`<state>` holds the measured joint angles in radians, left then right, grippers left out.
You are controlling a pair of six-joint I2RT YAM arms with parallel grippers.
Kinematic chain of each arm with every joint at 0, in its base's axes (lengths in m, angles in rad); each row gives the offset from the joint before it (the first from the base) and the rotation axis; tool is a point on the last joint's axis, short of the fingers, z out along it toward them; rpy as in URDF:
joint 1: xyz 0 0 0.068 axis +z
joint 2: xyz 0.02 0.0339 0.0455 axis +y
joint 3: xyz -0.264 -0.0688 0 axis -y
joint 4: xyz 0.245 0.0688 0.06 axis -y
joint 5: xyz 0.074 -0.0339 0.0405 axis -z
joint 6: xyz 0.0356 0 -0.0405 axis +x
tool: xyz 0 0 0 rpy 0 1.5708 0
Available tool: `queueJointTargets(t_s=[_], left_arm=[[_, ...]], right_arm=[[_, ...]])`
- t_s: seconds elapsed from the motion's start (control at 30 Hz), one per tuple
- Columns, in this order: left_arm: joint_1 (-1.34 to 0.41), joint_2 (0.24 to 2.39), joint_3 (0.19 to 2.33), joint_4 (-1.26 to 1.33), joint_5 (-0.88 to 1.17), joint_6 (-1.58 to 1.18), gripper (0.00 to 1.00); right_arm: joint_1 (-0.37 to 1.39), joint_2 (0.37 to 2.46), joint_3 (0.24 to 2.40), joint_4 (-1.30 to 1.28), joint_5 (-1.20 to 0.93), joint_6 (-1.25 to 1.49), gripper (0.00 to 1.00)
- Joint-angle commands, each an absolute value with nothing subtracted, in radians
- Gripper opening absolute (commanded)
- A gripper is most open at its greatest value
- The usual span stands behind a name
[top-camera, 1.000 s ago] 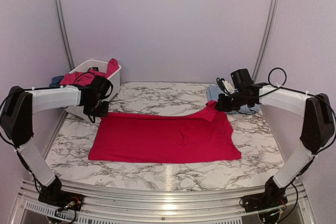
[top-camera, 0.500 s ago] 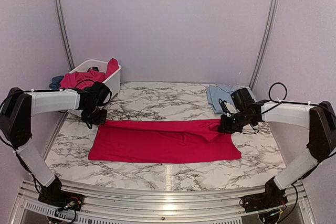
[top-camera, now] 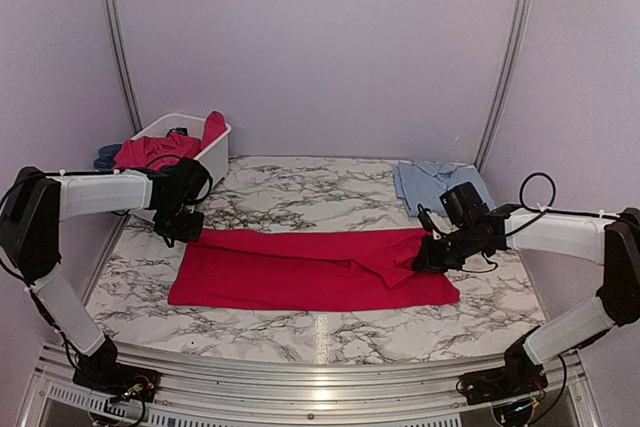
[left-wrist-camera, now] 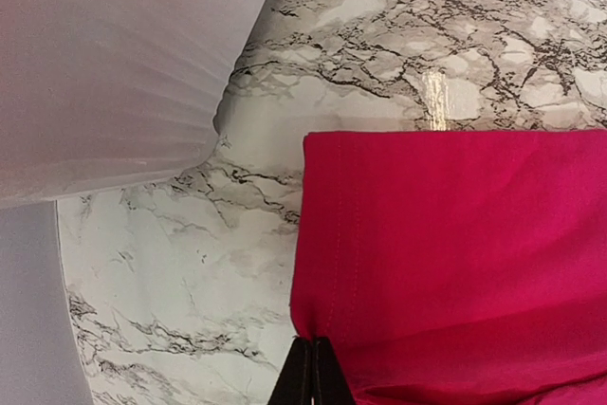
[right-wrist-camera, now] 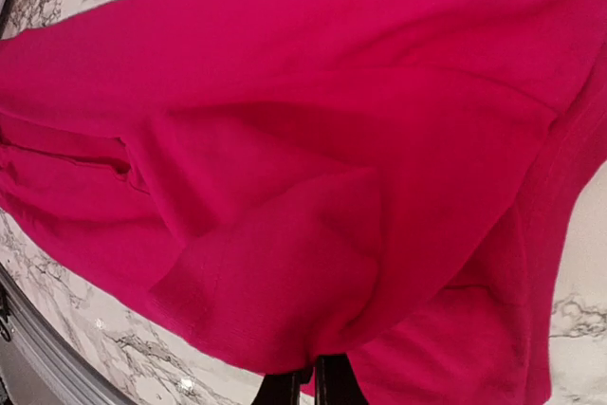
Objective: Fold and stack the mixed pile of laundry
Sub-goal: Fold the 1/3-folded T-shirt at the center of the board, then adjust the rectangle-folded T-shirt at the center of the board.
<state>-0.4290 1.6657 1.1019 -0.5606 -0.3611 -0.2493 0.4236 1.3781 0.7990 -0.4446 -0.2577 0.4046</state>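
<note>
From where I stand the job looks to be in its early part. One red garment [top-camera: 310, 269] lies spread across the middle of the table [top-camera: 300, 187], partway through a fold. Its far edge is drawn over toward the near side, so a band of cloth lies on the flat layer beneath.

The left end effector [top-camera: 185, 227] is pinched narrow on the far left corner. In the left wrist view its fingertips [left-wrist-camera: 299, 381] meet on the hem with the cloth caught between them. The right end effector [top-camera: 428, 252] is closed on the far right corner, where the cloth bunches into loose ridges.

The fold is not yet laid down or smoothed, and I judge this piece needs at least one more fold before it can be stacked. A light blue shirt [top-camera: 430, 185] lies at the far right of the table. More red clothes [top-camera: 155, 147] hang out of the white basket [top-camera: 218, 147] at the far left, with a dark blue piece [top-camera: 107, 155] just behind it.

I cannot tell whether the blue shirt is properly folded. The right fingers are cut off at the bottom of their own view and half buried in cloth. The basket's depth is hidden from me, and so is what kind of garment the red one is.
</note>
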Motion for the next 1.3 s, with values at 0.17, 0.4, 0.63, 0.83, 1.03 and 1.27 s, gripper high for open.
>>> queueJointTargets(t_s=[0.17,0.4,0.63,0.83,1.03,1.27], left_arm=[[-0.430,1.704,1.108,-0.618,-0.385,-0.233,0.28],[-0.513,1.567,1.154,-0.554,-0.428,-0.178,0.46],[-0.762,1.633,1.223,-0.361,-0.332,-0.110,0.47],[-0.829,1.705,1.269,-0.249,-0.243,-0.126,0.54],[-0.884,1.779,1.278,-0.083,-0.099,-0.123,0.53],[-1.049,1.937,1.311,0.193,-0.034,0.106,0.50]], right_arm=[[0.468,1.281,0.788,-0.501,-0.253,0.469,0.31],[0.457,1.303,0.906,-0.523,-0.211,0.354,0.35],[0.459,1.431,0.946,-0.566,-0.200,0.281,0.36],[0.458,1.457,0.921,-0.586,-0.180,0.227,0.37],[0.317,1.496,0.810,-0.471,-0.303,0.261,0.29],[0.281,1.426,0.800,-0.475,-0.266,0.267,0.25]])
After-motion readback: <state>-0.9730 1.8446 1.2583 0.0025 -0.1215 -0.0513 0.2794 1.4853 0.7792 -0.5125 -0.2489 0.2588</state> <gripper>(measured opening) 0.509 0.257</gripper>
